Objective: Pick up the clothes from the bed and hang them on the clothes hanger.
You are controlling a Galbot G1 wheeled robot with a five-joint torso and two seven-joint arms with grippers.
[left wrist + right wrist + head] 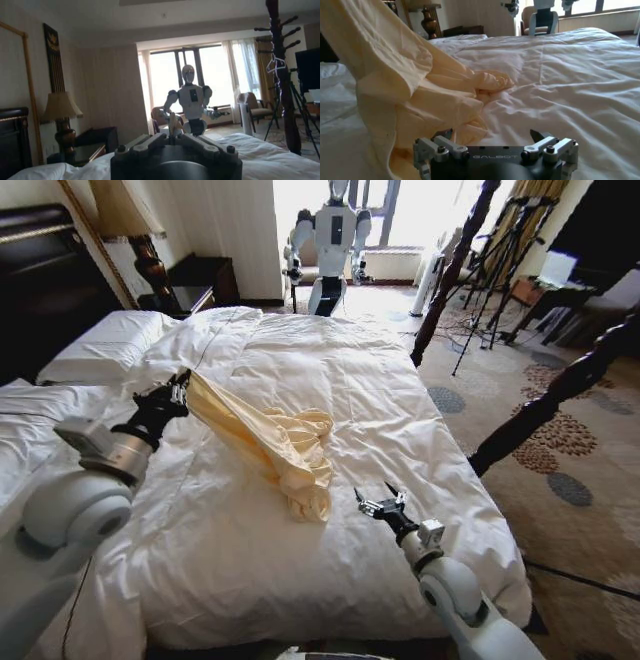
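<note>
One pale yellow shirt [275, 442] is the only garment on the bed [400, 390]; its upper end is lifted off the white duvet [330, 370], pinched in the left gripper [178, 392], and from there it slopes down and to the right until its bunched lower end rests on the quilt near the middle of the bed; in the left wrist view a thin sliver of the cloth stands up between the closed fingers. The right gripper [379, 503] hovers low over the duvet just right of and nearer than the heap, its fingers [547, 144] spread apart and holding nothing; in its own view the hanging folds sit close in front of it.

The shirt looks thin, light and limp; it drapes in long soft creases and will sag and swing rather than hold any shape, so I judge one pinch carries it but will not spread it; a second hold on the hanging part or the crumpled end would help open it out. The duvet is puffy and quilted, wrinkled under the cloth, and similar enough in softness that a low grasp could catch it too; dark turned posts [450, 270] stand along the bed's right side; white pillows [110, 345] lie at the far left. A tall rack [281, 71] with pegs, seen from the left wrist, carries what looks like a thin hanger [274, 64], though I cannot tell its form clearly.
</note>
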